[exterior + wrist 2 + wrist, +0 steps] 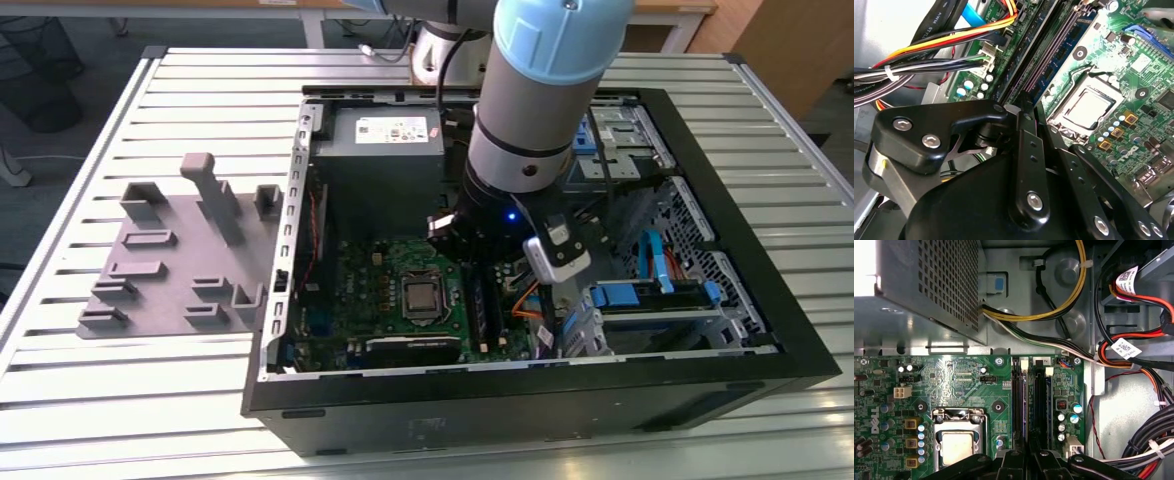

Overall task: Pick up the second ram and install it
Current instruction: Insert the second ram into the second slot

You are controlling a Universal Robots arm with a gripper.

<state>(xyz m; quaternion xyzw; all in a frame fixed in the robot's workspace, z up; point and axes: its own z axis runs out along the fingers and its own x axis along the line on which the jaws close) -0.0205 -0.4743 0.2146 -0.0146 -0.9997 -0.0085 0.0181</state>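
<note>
The gripper is lowered inside the open computer case, directly over the long black memory slots of the motherboard. Its black fingers are seen closed together; whether anything is clamped between them cannot be told. A blue-green memory stick is seated in a slot beside the processor socket. The grey fixture is seen on the table, at the exterior view's left.
</note>
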